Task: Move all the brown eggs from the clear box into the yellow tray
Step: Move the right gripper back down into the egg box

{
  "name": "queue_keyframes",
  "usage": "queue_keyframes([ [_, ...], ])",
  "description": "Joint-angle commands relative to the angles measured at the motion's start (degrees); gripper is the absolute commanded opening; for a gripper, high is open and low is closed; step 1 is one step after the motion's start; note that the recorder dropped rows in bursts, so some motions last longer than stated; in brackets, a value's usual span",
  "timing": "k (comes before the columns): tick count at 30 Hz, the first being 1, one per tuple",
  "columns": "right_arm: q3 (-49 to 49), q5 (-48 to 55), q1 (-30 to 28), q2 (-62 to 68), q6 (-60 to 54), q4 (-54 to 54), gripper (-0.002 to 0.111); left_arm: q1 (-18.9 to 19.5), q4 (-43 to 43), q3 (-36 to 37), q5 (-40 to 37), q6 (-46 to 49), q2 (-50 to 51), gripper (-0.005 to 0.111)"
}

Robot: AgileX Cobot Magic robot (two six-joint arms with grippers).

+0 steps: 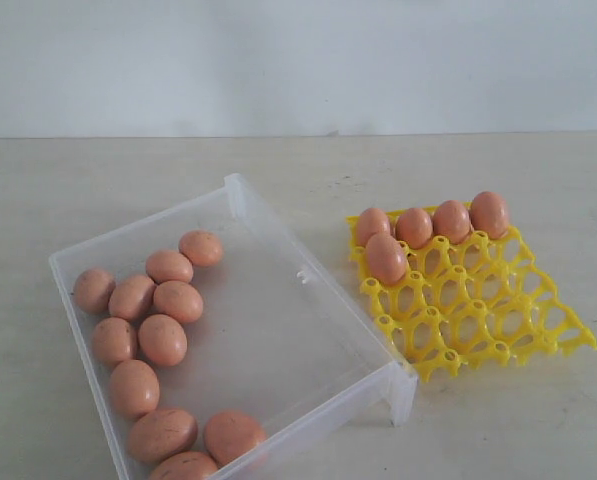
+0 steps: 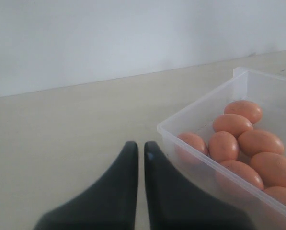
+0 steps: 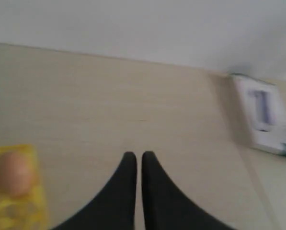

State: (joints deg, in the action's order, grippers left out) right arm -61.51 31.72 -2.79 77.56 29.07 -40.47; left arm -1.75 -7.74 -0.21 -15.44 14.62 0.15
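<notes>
Both grippers are empty with their fingers together: the left gripper point(image 2: 140, 144) sits low over the desk point(image 1: 98, 190), with the near corner of the clear box point(image 1: 268, 325) close ahead and off to one side of its tips. The right gripper point(image 3: 135, 154) has a corner of the yellow tray point(image 1: 478, 320) near it, back from its tips and to one side, and a white device point(image 3: 262, 115) well apart ahead. As for the brown eggs point(image 1: 162, 339), eleven lie in the box and five sit in the tray: four fill one edge row and one starts the next, touching that row.

Risks, judged:
- The box eggs are loose, smooth and bunched, many touching, so fingers coming down between them can shove neighbours and set them rolling.
- A pinch off the egg's middle could squirt it out.
- The low box wall lies between the left gripper and the eggs, so a flat approach would clip it and slide the box.
- A release onto the tray's lattice rim instead of a cup may let the egg tip out or knock seated ones.

The box eggs lie on their sides, long axes flat and pointing in mixed directions. The tray eggs stand nearly upright, long axis roughly vertical.
</notes>
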Motion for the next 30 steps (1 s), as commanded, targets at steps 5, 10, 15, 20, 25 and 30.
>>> queue_keyframes([
  [5,-12.3,13.3,6.6,6.3,-53.3,64.6,0.000,-0.2,-0.4,0.2,0.4,0.0,-0.2,0.004],
  [10,-24.5,36.8,16.2,19.9,-51.9,63.8,0.000,-0.2,-0.4,0.2,0.4,0.0,-0.2,0.004],
  [15,-27.7,38.2,27.9,28.2,-52.4,63.7,0.000,-0.2,-0.4,0.2,0.4,0.0,-0.2,0.004],
  [20,-27.7,38.2,37.9,31.8,-66.7,63.5,0.000,-0.2,-0.4,0.2,0.4,0.0,-0.2,0.004],
  [25,-27.7,38.2,42.5,33.3,-73.8,62.3,0.005,-0.2,-0.4,0.2,0.4,0.0,-0.2,0.004],
  [30,-27.7,37.2,42.7,35.4,-73.6,60.9,0.037,-0.2,-0.4,0.2,0.4,0.0,-0.2,0.004],
])
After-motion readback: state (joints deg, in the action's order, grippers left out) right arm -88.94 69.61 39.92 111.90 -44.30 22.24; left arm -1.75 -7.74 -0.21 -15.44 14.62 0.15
